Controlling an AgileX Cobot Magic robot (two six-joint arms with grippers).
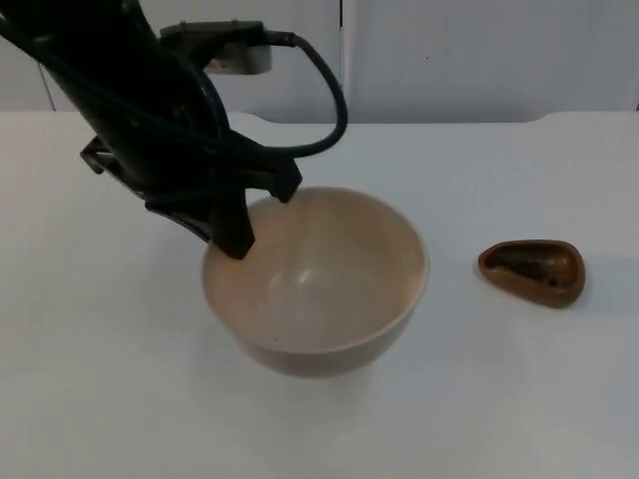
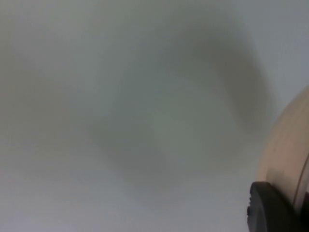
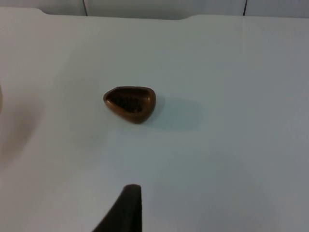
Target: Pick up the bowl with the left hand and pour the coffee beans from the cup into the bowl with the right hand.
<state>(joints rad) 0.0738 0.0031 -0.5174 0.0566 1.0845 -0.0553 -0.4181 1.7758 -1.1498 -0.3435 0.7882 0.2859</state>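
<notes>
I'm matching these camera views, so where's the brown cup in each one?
Top view: the brown cup stands on the white table, to the picture's right of the bowl that the left hand grips, apart from it.
Left wrist view: the bowl's outer wall and table.
Right wrist view: the cup alone on the table, ahead of the right hand.
Shared landmark: the white table.

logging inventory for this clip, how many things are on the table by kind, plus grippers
bowl: 1, beige bowl, left gripper at its rim
cup: 1, brown cup holding dark coffee beans, standing apart from the bowl
grippers: 2, the right gripper waits back from the cup
total: 1 thing on the white table, 1 held above it, 2 grippers
</notes>
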